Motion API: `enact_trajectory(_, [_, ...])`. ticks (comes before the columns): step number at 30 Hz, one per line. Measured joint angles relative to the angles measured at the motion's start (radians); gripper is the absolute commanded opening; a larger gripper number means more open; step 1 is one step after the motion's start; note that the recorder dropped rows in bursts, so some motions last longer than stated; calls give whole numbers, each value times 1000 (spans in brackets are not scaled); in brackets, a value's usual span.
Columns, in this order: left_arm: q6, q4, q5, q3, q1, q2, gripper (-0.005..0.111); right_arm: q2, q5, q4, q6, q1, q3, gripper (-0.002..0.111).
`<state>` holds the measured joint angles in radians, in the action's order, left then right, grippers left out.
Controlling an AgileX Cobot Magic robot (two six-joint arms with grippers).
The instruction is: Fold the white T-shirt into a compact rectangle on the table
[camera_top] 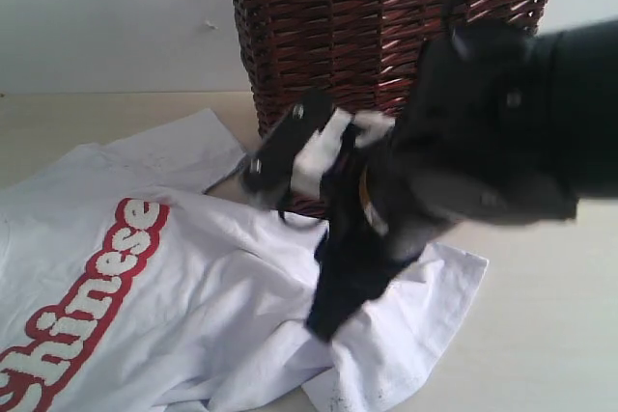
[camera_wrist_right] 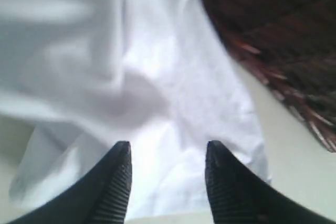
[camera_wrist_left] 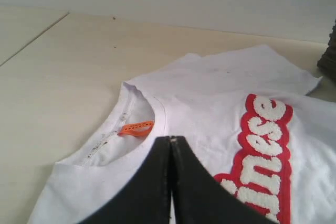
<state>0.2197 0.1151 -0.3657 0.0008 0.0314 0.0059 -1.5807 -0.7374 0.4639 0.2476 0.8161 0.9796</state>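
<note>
The white T-shirt (camera_top: 193, 287) lies spread on the table (camera_top: 541, 335), with its red-outlined "Chinese" lettering (camera_top: 92, 296) facing up and rumpled folds at its right side. In the exterior view my right gripper (camera_top: 326, 323) points down onto the shirt's right part. Its wrist view shows the right gripper (camera_wrist_right: 168, 148) open, with white cloth (camera_wrist_right: 157, 108) below the gap and nothing held. My left gripper (camera_wrist_left: 170, 139) is shut with nothing in it, well above the shirt (camera_wrist_left: 210, 98), beside the collar and the orange tag (camera_wrist_left: 135, 128). The exterior view does not show the left gripper.
A dark brown wicker basket (camera_top: 386, 36) with a cream lace rim stands at the back, right behind the right arm (camera_top: 502, 123). The same basket (camera_wrist_right: 283, 45) shows close to the shirt's edge in the right wrist view. Bare table (camera_wrist_left: 58, 77) stretches beyond the collar.
</note>
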Motion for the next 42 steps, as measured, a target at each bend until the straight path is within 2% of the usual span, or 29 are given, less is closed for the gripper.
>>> enact_trajectory(5, [0,0,0,0,0,0,0,-20,33,0,-108,140,-150,60])
enact_trajectory(10, [0,0,0,0,0,0,0,-94,64,135,-63,198,-182,61])
enact_trajectory(16, [0,0,0,0,0,0,0,-226,88,286,4,203,-182,58])
enact_trajectory(18, [-2,0,0,0,0,0,0,-254,85,357,82,205,-182,44])
enact_trajectory(21, [-2,0,0,0,0,0,0,-276,43,477,237,207,-182,5])
enact_trajectory(22, [-2,0,0,0,0,0,0,-279,14,509,274,207,-182,1])
enact_trajectory(27, [-2,0,0,0,0,0,0,-246,-98,580,316,207,-182,0])
enact_trajectory(38, [-2,0,0,0,0,0,0,96,-103,577,242,207,-177,0])
enact_trajectory(41, [-2,0,0,0,0,0,0,150,13,374,142,207,-177,13])
enact_trajectory(42, [-2,0,0,0,0,0,0,156,66,289,81,207,-177,23])
